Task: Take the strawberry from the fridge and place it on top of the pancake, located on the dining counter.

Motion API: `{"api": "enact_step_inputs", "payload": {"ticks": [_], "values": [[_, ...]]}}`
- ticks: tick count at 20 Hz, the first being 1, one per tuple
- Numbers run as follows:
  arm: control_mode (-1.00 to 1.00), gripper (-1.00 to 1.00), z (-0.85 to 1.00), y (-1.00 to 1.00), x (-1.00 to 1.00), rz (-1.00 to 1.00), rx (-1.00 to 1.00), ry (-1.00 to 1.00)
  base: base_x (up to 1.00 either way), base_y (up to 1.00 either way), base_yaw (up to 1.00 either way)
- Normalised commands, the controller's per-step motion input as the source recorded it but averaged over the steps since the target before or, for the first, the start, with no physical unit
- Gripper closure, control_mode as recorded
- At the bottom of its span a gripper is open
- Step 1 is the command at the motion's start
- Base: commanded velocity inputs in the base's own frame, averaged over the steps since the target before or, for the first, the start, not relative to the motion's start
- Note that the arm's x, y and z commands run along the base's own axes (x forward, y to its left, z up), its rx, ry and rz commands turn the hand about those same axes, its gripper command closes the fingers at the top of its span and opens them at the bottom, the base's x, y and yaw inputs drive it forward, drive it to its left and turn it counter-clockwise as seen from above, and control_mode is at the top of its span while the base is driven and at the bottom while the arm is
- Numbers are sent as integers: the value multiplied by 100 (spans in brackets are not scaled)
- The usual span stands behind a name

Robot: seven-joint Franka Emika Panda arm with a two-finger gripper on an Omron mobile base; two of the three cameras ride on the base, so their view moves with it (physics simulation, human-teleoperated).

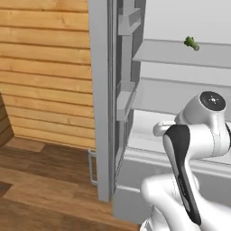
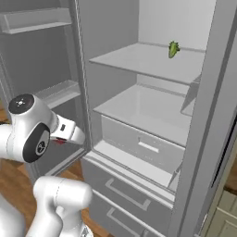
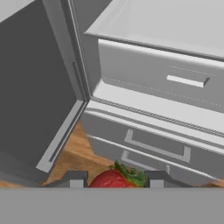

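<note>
The strawberry (image 3: pixel 114 179), bright red with green leaves, sits between my two dark fingertips (image 3: pixel 76 179) at the bottom of the hand view. My gripper (image 3: pixel 116 181) is shut on it. In the right base view a bit of the red strawberry (image 2: pixel 59 141) shows under the white hand, just outside the open fridge (image 2: pixel 139 111) at lower-drawer height. The fridge (image 1: pixel 101 90) stands open, with pale shelves and an inner drawer (image 3: pixel 175 78). The pancake and the dining counter are out of view.
A green leafy vegetable (image 2: pixel 173 48) lies on the upper shelf (image 1: pixel 191 43). The open left door (image 2: pixel 41 92) with its bins stands close beside the hand. Two lower drawers (image 3: pixel 153 144) with bar handles are shut. Wood floor (image 1: pixel 40 176) and a plank wall lie to the left.
</note>
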Motion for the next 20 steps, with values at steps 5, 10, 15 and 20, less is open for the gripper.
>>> {"api": "enact_step_inputs", "payload": {"ticks": [5, 10, 15, 20], "values": [[100, 100, 0, 0, 0, 0, 0, 0, -97, 0, 53], [100, 100, 0, 0, 0, 0, 0, 0, -64, -19, 67], [100, 100, 0, 0, 0, 0, 0, 0, -48, -21, 64], [100, 100, 0, 0, 0, 0, 0, 0, -63, 1, 58]]}}
